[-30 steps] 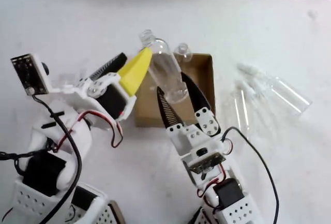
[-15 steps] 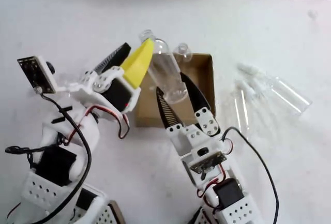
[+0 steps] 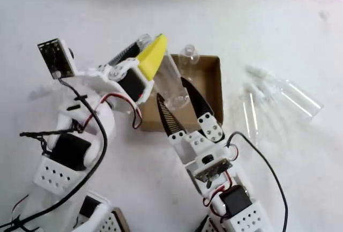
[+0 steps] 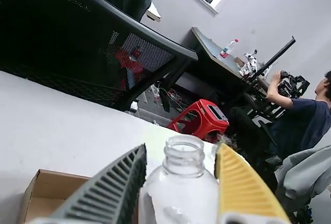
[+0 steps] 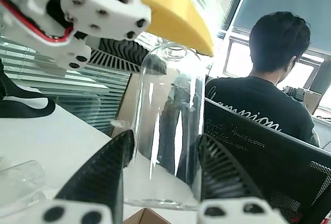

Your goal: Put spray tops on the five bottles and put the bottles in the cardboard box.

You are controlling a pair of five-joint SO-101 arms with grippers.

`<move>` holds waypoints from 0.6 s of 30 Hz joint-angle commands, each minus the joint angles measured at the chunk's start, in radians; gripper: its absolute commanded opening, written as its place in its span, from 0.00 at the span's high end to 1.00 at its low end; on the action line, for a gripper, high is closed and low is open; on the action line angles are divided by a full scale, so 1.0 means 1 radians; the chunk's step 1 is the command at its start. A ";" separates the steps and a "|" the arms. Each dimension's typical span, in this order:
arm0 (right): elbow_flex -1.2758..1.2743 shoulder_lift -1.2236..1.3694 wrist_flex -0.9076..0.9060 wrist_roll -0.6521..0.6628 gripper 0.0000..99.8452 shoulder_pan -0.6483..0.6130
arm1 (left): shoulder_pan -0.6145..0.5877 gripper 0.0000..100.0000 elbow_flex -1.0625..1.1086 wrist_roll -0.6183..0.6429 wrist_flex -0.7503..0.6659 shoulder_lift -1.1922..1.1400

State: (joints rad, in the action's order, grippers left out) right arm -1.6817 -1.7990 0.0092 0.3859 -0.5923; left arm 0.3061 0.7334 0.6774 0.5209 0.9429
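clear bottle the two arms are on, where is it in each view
High view: clear bottle tilted over the cardboard box, base in the right tool.
Left wrist view: clear bottle low centre, open neck inside the left tool.
Right wrist view: clear bottle centre, between black fingers.
Shared landmark: yellow finger beside the neck.
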 commanded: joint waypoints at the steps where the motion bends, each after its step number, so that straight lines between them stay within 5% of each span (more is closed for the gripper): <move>1: -0.009 -0.012 -0.001 -0.003 0.98 -0.010 | 0.001 0.80 -0.048 0.012 -0.026 -0.008; 18: -0.009 -0.012 -0.028 -0.003 0.98 -0.007 | 0.013 0.91 -0.068 0.006 -0.020 0.022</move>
State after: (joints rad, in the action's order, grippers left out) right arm -1.6817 -1.7990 -0.0169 0.3859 -0.5984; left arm 0.3076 0.7119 0.6774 0.5194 0.9429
